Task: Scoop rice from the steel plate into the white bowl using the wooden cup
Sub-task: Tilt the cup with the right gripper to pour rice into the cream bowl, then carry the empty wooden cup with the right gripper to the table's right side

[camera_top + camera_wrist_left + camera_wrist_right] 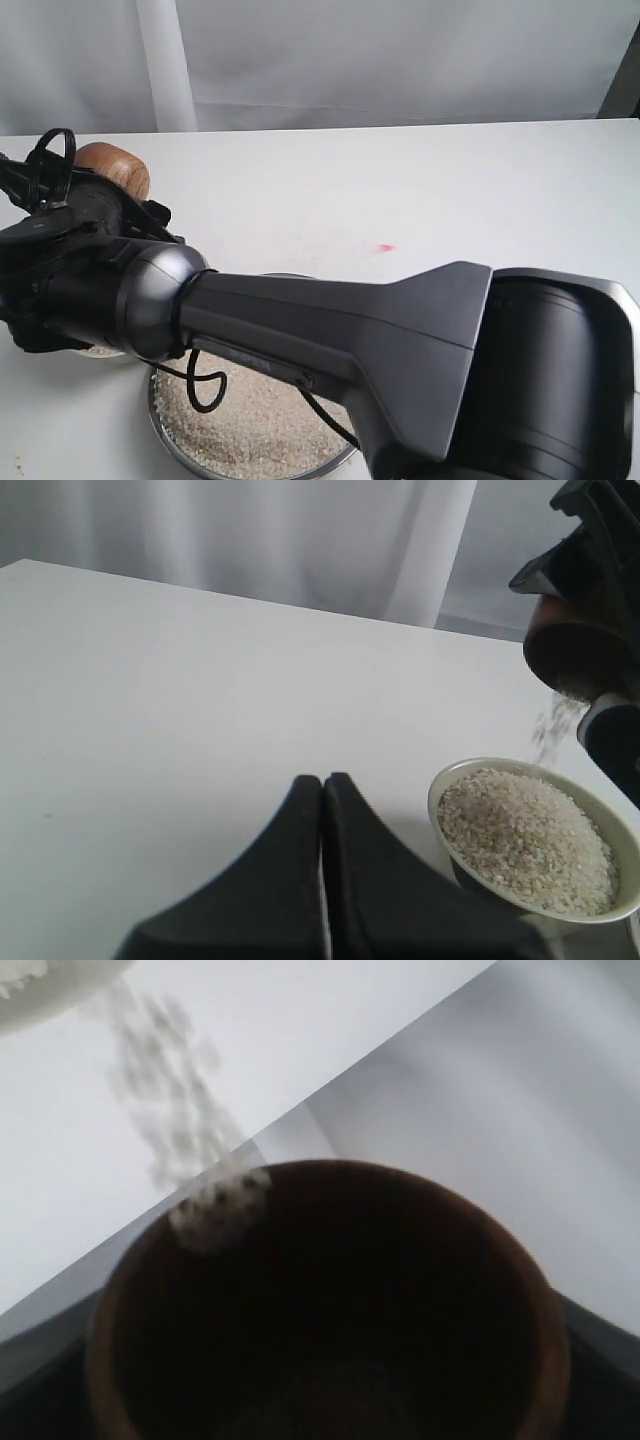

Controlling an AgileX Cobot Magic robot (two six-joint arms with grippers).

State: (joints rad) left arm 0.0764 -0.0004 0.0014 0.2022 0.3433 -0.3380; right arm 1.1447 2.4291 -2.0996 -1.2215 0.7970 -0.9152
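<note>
My right gripper (pixel 88 198) reaches across to the far left, shut on the wooden cup (pixel 112 166), which is tipped over. In the left wrist view the cup (pixel 575 650) hangs above the white bowl (pixel 441 792), and rice grains (pixel 553 725) fall from its lip onto the heaped rice (pixel 525 835) inside. The right wrist view looks into the dark cup (pixel 330 1310), with a last clump of rice (pixel 215 1205) at its rim. The steel plate (pixel 153 402) holds a bed of rice (pixel 250 425) under the arm. My left gripper (pixel 322 779) is shut and empty beside the bowl.
The right arm's thick black body (pixel 420 340) crosses the front of the white table (pixel 400 190) and covers much of the plate and bowl. A small red mark (pixel 384 248) lies mid-table. A pale curtain hangs behind.
</note>
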